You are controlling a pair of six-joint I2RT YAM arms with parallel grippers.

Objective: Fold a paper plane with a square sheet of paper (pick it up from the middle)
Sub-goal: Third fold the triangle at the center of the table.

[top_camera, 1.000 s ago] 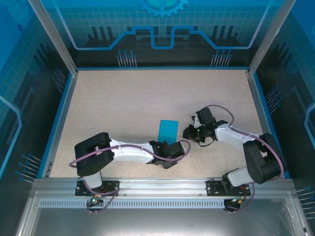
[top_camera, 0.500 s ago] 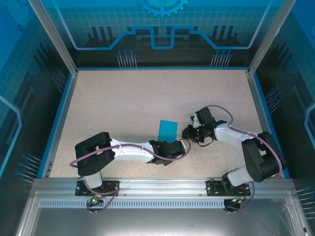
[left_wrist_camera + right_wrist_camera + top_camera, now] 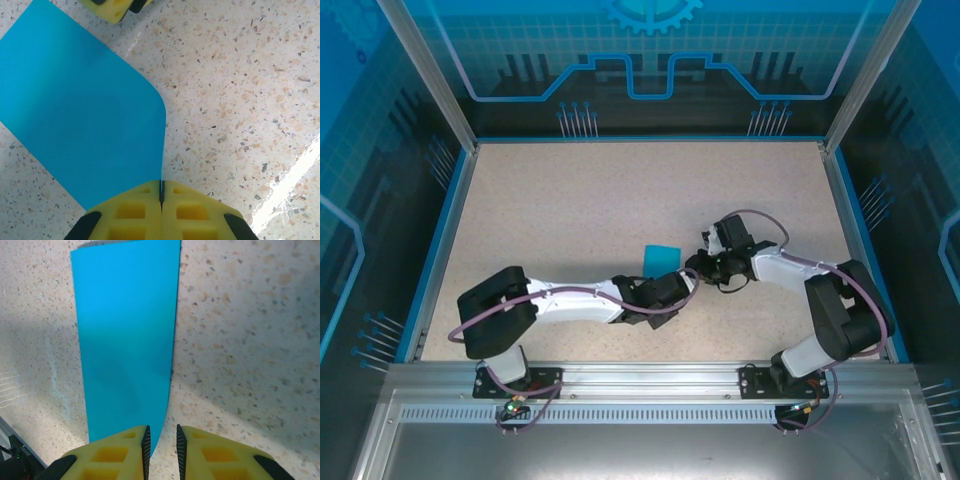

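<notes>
Speckled beige stone-look table (image 3: pixel 570 200) with a blue rim carries everything, and both white-and-black arms lie low across its near half, the left arm (image 3: pixel 570 300) reaching in from the near left corner and the right arm (image 3: pixel 800 275) from the near right corner, their wrists meeting just right of the table's middle. Between them lies the thin cyan-blue sheet of paper (image 3: pixel 662 257), folded into a long narrow strip. From above, a short blue patch of it shows beside the grippers. In the right wrist view its long axis runs straight away from the fingers, the far end cut square. In the left wrist view it slants away to the left, its near corner curling up off the table. The left gripper (image 3: pixel 161 186) has its yellow fingers pressed together, pinching the edge of that curled corner. The right gripper (image 3: pixel 162 432) stands a narrow slit apart, with table showing through the gap, and the strip's near end meets its left-hand finger (image 3: pixel 120 452); whether that finger presses on the paper cannot be told.
</notes>
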